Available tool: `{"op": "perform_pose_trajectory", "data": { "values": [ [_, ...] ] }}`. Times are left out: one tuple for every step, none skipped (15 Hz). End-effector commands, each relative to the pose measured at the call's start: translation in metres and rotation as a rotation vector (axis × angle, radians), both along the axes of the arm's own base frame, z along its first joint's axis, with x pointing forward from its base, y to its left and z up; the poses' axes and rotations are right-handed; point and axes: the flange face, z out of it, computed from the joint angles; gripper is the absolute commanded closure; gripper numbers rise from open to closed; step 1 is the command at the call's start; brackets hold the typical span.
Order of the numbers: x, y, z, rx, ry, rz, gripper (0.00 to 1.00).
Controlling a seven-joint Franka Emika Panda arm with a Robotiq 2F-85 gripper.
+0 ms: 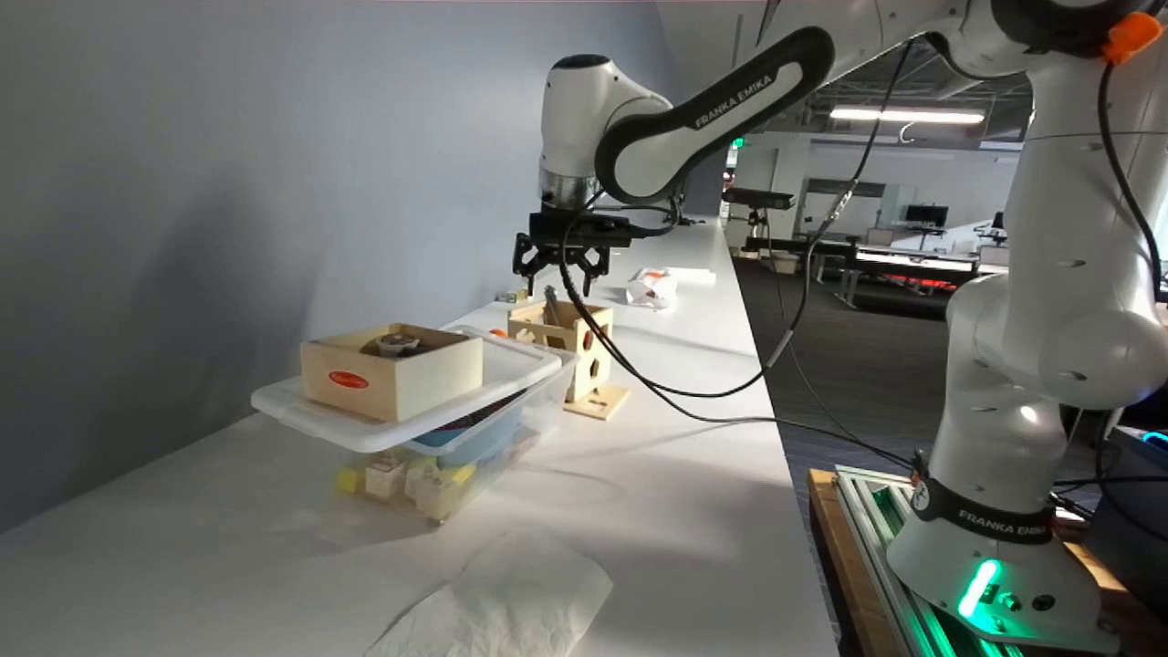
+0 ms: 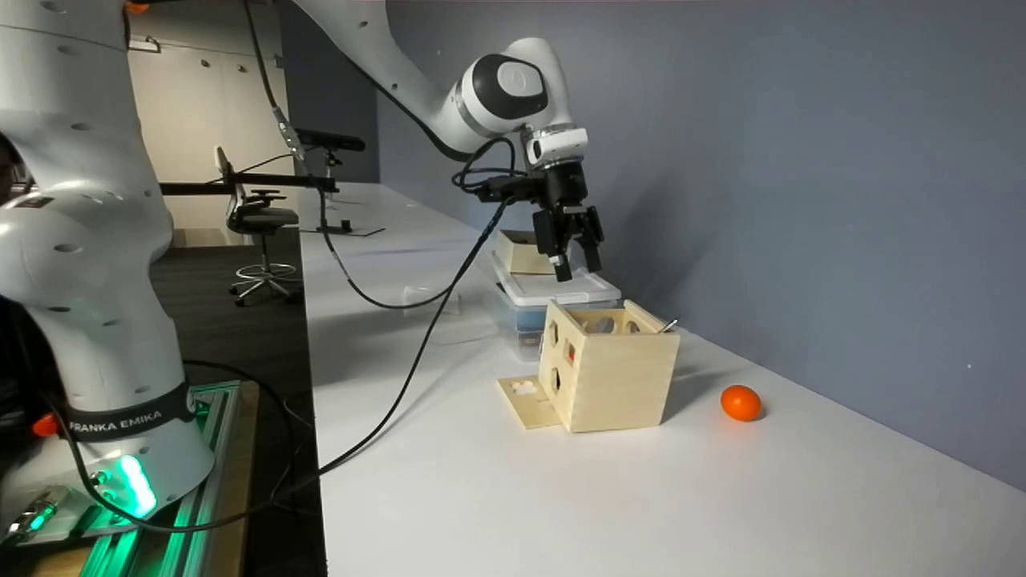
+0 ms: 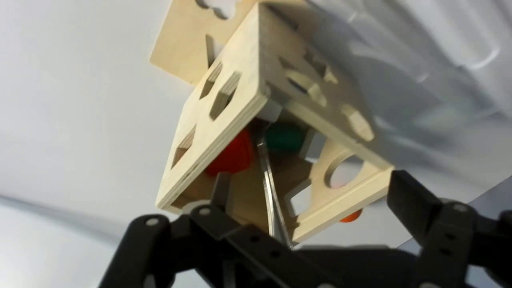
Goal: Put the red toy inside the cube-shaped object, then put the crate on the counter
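Note:
A small round orange ball rests on the white counter near the wall. It is partly hidden behind the cube in the wrist view. The open-topped wooden cube stands on the counter beside its flat wooden piece with cut-outs. It also shows in the wrist view, with the red toy and a green piece inside. The crate sits on the clear bin's lid and holds small things. My gripper is open and empty above the cube, also in the wrist view.
A shiny metal tool leans in the cube and sticks out of its top. The clear lidded bin stands next to the cube. A white paper sheet and a white package lie on the counter. A cable hangs from the arm.

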Motion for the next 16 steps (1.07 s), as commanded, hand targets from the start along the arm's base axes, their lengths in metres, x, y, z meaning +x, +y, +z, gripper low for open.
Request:
{"op": "perform_pose_trajectory", "data": {
  "values": [
    [-0.039, 0.044, 0.032, 0.073, 0.0, 0.186, 0.0],
    [-0.047, 0.054, 0.038, 0.084, 0.002, 0.241, 0.0],
    [-0.055, 0.063, 0.043, 0.095, -0.002, 0.296, 0.0],
    [-0.062, 0.072, 0.047, 0.105, 0.0, 0.351, 0.0],
    [-0.068, 0.081, 0.05, 0.117, 0.003, 0.404, 0.0],
    [-0.072, 0.09, 0.053, 0.121, 0.015, 0.461, 0.0],
    [-0.075, 0.097, 0.056, 0.125, 0.011, 0.516, 0.0],
    [-0.076, 0.107, 0.057, 0.125, 0.005, 0.57, 0.0],
    [-0.077, 0.115, 0.06, 0.123, 0.0, 0.625, 0.0],
    [-0.076, 0.125, 0.061, 0.123, -0.01, 0.678, 0.0],
    [-0.071, 0.136, 0.062, 0.128, -0.016, 0.732, 0.0],
    [-0.068, 0.146, 0.062, 0.142, -0.025, 0.784, 0.0],
    [-0.059, 0.157, 0.061, 0.157, -0.029, 0.836, 0.0],
    [-0.054, 0.166, 0.06, 0.176, -0.034, 0.876, 0.0],
    [-0.046, 0.173, 0.057, 0.18, -0.028, 0.895, 0.0],
    [-0.039, 0.18, 0.055, 0.198, -0.021, 0.92, 0.0]
  ]
}}
